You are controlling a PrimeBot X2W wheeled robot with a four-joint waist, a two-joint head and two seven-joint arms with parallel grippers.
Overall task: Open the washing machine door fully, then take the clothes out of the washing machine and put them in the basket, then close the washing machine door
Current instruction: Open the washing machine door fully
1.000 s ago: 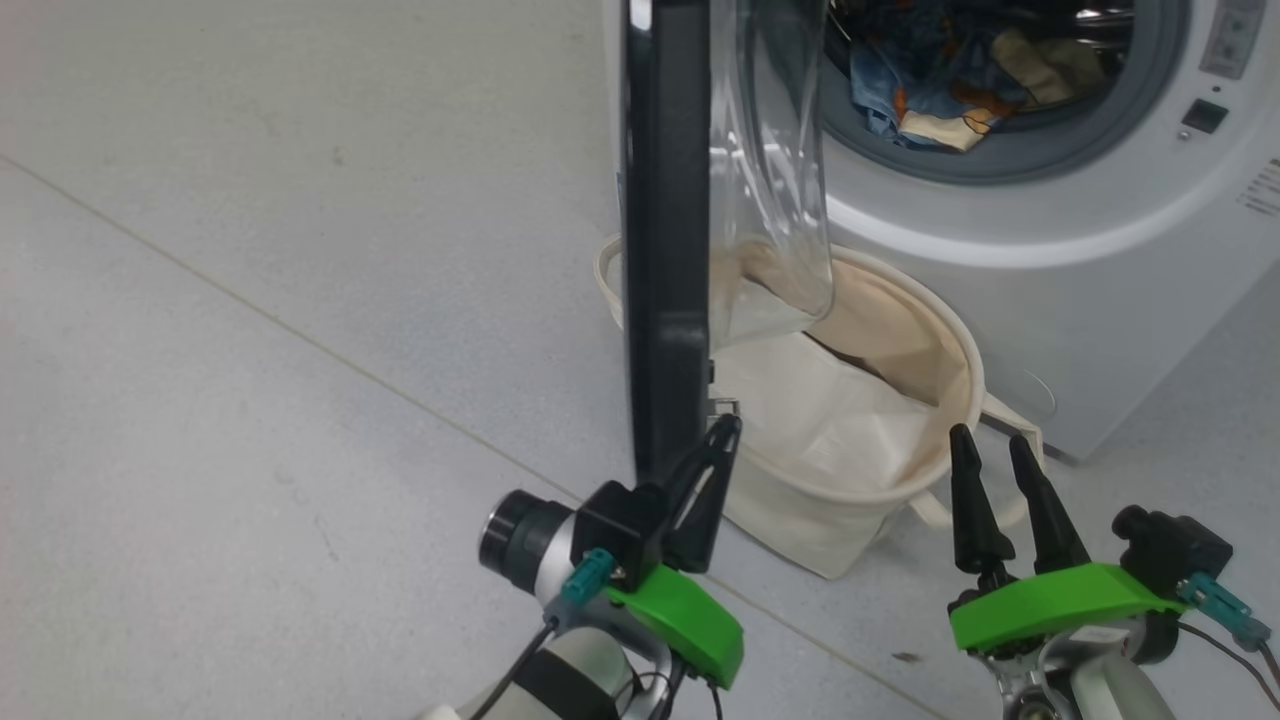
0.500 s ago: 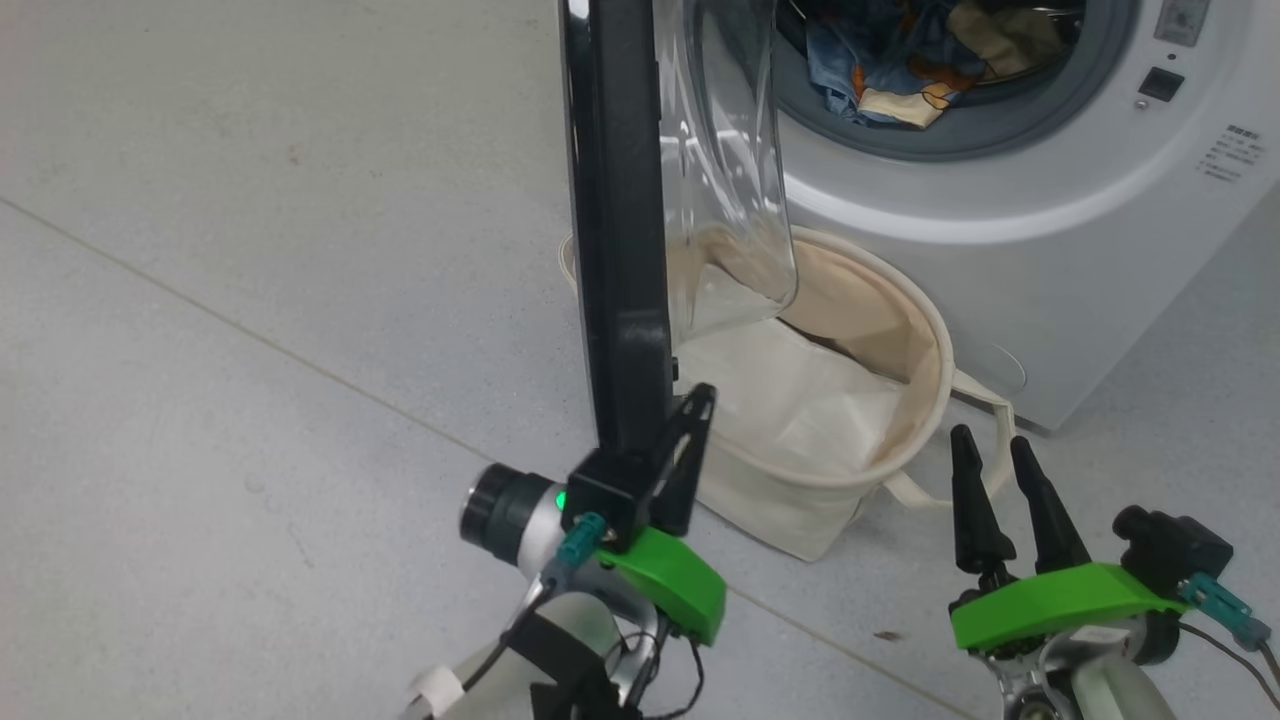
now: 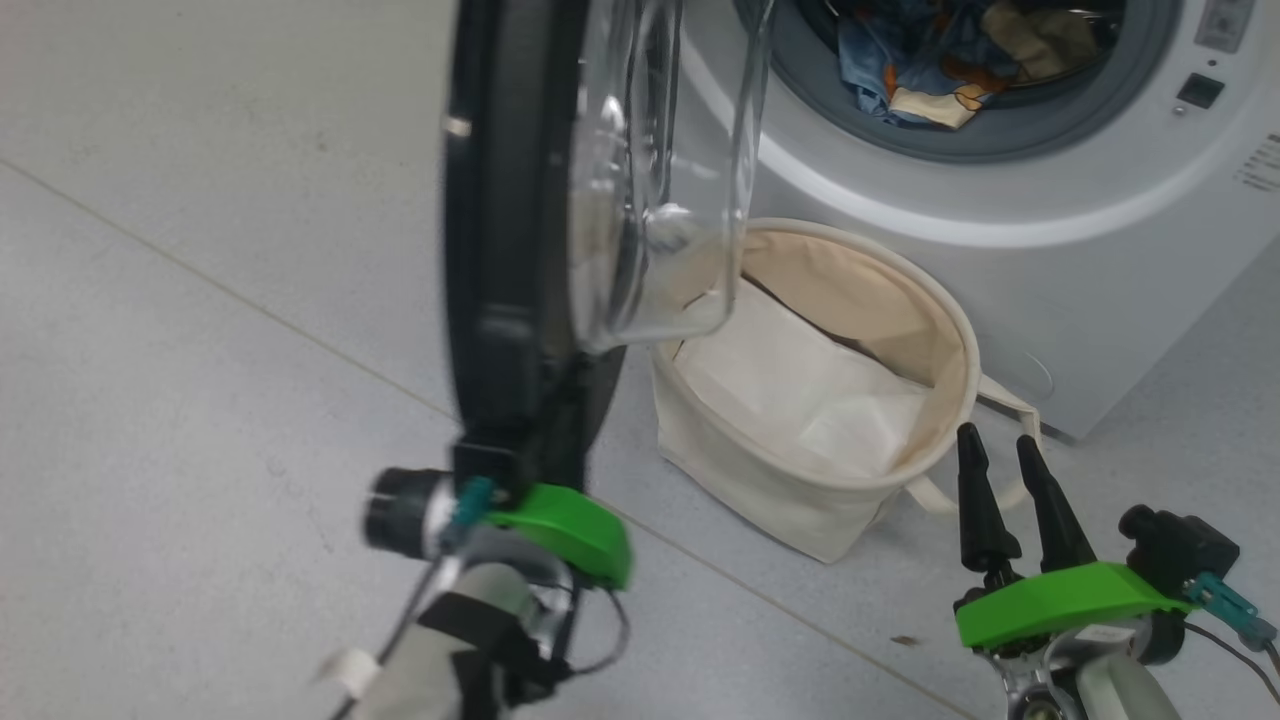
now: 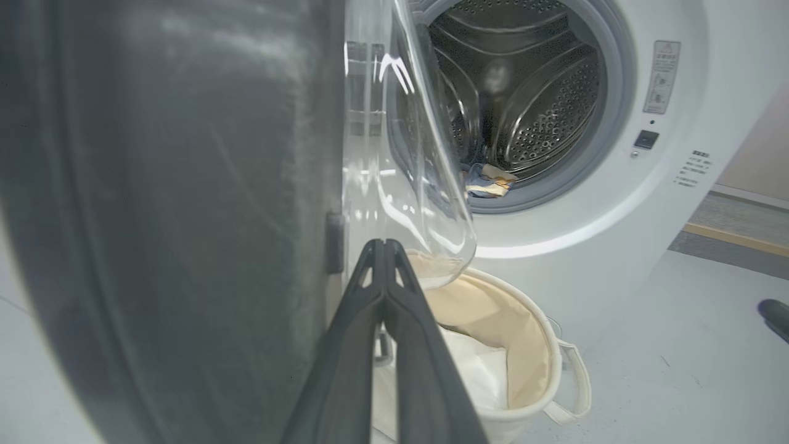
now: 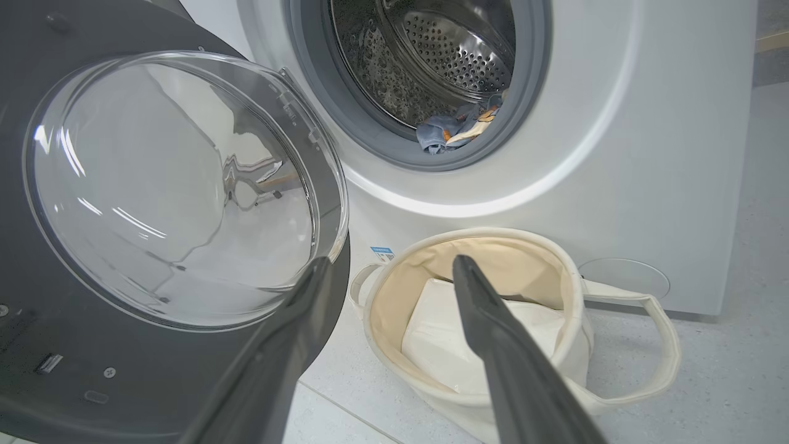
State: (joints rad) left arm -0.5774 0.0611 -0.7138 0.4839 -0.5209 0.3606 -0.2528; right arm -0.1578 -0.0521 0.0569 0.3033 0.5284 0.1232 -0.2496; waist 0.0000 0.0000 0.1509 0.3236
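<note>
the left gripper (image 4: 384, 259) is reaching up along the inner side of the washing machine door (image 3: 505, 250). its two dark fingers are pressing flat together with nothing between them. their tips are lying just beside the black rim and under the glass bowl, though whether they are touching the door cannot be told. the right gripper (image 3: 996, 445) is hanging low at the robot's right with its fingers pointing up. they are standing apart and empty, close to a strap handle of the basket (image 3: 962, 345).

the door is standing open, nearly edge-on to the head camera. it is showing a wide glossy black rim, and its clear bowl window is bulging out over the basket's left side. the washing machine (image 3: 1100, 290) is sitting white and boxy behind it, its grey-rimmed drum mouth uncovered. the clothes (image 3: 920, 70) are lying bunched at the front lip of the drum, blue with orange and cream patches.

the cream basket is standing on the grey floor (image 3: 200, 400) just in front of the washer, below the drum mouth, and is holding a plain white sheet (image 3: 800, 390).

showing here: one door, one washer, one basket with two looped handles, one white sheet, and two grippers of two fingers each. the garments are too tangled to count.
</note>
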